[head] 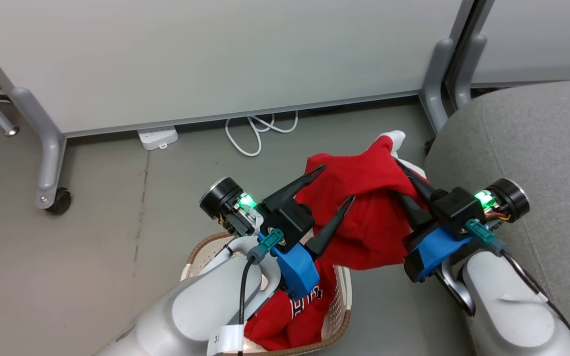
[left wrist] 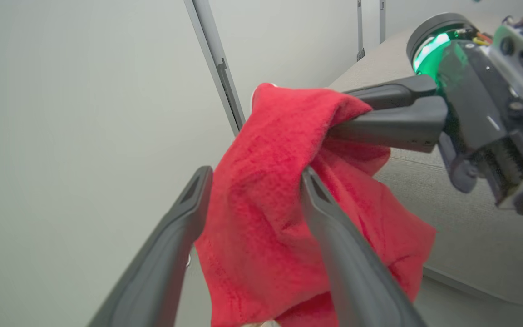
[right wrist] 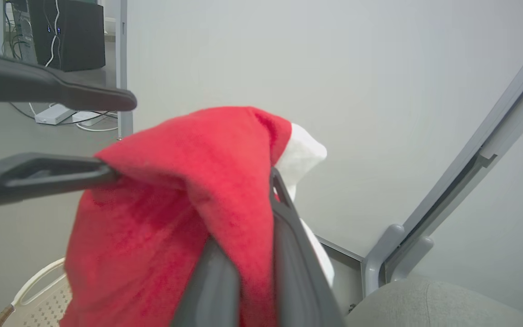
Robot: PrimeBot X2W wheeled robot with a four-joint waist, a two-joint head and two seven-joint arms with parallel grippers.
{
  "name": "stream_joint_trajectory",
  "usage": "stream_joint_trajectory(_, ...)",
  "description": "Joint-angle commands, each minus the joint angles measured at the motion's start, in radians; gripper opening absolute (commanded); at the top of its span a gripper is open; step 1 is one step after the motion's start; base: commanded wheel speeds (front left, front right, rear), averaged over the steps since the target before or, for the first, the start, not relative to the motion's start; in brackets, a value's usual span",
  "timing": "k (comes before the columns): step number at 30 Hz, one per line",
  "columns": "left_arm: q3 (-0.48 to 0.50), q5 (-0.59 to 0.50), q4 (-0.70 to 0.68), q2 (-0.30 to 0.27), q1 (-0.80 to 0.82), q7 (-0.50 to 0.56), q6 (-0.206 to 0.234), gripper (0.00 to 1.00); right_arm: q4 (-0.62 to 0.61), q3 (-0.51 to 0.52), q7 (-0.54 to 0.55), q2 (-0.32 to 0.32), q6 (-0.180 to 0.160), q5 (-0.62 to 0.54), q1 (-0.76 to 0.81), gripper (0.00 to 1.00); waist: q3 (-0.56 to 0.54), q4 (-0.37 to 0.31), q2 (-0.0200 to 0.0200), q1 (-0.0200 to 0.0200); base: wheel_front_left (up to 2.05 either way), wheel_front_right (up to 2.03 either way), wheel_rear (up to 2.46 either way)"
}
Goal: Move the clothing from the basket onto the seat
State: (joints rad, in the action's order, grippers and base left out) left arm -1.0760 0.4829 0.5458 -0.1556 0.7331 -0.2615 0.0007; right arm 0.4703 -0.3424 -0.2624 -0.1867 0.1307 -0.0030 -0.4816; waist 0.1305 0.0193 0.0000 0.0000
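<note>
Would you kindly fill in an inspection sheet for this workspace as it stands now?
Surface: grey floor; seat at right, no clothing seen on it.
Job's things: red garment held up beside the seat; jersey in the basket.
Clutter: nothing seen.
Grippers: left gripper open, garment between its fingers; right gripper shut on it.
Cables: white cable and power strip on the floor by the partition panels.
Surroundings: partition panels on wheeled feet.

The left pincer (head: 332, 195) hangs at the head view's centre, its two dark fingers spread wide (tips aimed to the upper right). The right pincer (head: 407, 184), right of centre, is pinched tight on the clothing (head: 364, 222), fingers angled to the upper left. The pale left forearm (head: 201, 311) and right forearm (head: 507, 301) rise from the bottom edge.
</note>
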Motion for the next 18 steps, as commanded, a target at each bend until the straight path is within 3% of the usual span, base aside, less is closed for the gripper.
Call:
stream_joint_trajectory(1,0.001,-0.002,-0.004,-0.009,-0.010,-0.004,0.008,1.00,-0.009,0.010,-0.004,-0.004,0.000,0.004,0.008,0.00,0.013,-0.015,0.0000,0.0000,0.00,0.00,0.00)
stream_joint_trajectory(18,0.022,-0.045,-0.092,-0.066,0.013,-0.005,0.034,1.00,-0.129,0.240,-0.004,0.034,0.000,0.008,0.036,0.00,0.146,-0.169,0.0000,0.0000,0.00,0.00,0.00)
